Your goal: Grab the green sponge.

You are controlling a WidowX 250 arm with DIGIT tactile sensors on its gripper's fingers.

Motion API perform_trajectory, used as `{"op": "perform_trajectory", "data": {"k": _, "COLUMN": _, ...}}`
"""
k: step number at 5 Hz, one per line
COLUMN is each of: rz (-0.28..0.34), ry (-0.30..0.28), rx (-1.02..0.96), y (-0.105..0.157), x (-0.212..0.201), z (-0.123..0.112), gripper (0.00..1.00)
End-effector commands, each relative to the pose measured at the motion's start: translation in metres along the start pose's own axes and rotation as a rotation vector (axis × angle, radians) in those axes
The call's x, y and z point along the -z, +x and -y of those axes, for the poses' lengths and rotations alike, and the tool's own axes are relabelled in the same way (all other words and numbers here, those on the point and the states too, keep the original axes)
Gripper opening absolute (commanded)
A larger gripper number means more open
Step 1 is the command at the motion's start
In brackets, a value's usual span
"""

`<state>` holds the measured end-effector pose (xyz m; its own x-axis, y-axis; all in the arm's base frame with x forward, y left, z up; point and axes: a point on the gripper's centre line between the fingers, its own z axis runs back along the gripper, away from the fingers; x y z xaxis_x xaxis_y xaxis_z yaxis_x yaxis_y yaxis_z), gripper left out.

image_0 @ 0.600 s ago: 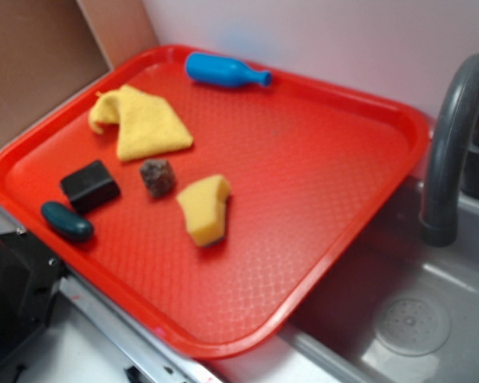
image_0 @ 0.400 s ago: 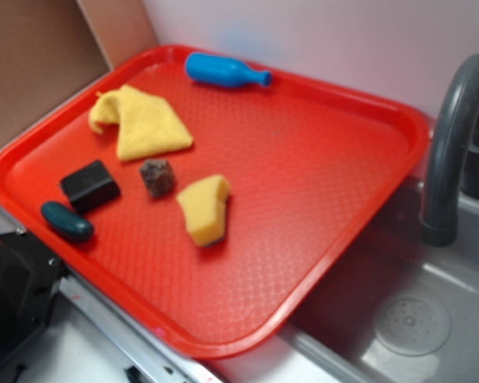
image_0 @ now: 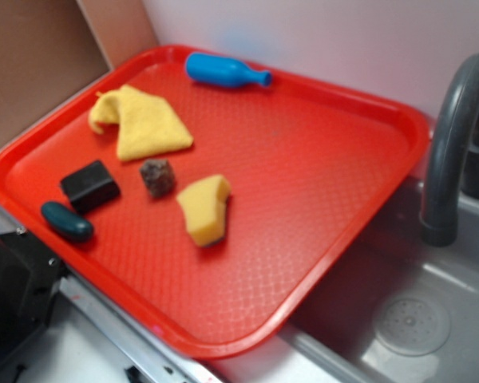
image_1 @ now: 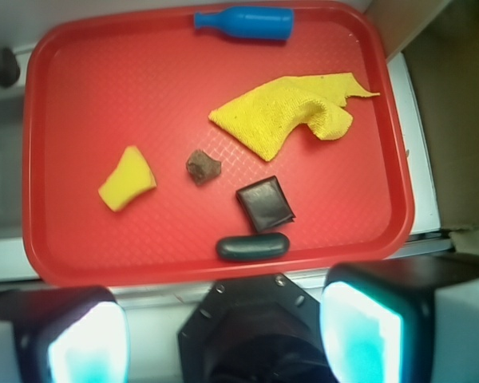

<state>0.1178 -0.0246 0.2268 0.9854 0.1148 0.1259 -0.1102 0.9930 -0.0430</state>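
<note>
Wrist view: pincer (image_1: 223, 339) is hanging well short of the red tray (image_1: 40, 263), fingers apart w/ nothing between. Green sponge (image_1: 127, 179) is lying ahead, left of centre, long axis slanting diagonally.

In the wrist view the tray (image_1: 48, 263) was seen lying ahead of the spread jaws. The capsule (image_1: 252, 246) was placed nearest them, roughly centred, with the block (image_1: 265, 204) just beyond it. The sponge (image_1: 127, 179) was set ahead and left, the rough lump (image_1: 203, 167) between it and the block. The cloth (image_1: 291, 112) (partly folded) was spread farther ahead, right. The bottle (image_1: 245, 21) was laid farthest, along the far rim.
</note>
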Motion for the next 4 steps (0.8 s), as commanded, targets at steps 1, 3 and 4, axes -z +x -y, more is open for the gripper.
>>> {"op": "perform_trajectory", "data": {"k": 1, "rz": 0.175, "ry": 0.007, "rx": -0.302, "y": 0.021, "x": 0.035, "z": 0.035, "gripper": 1.00}}
{"op": "perform_trajectory", "data": {"k": 3, "rz": 0.166, "ry": 0.111, "rx": -0.632, "y": 0.042, "x": 0.084, "z": 0.061, "gripper": 1.00}}
{"op": "perform_trajectory", "data": {"k": 4, "rz": 0.109, "ry": 0.109, "rx": -0.791, "y": 0.045, "x": 0.119, "z": 0.068, "gripper": 1.00}}
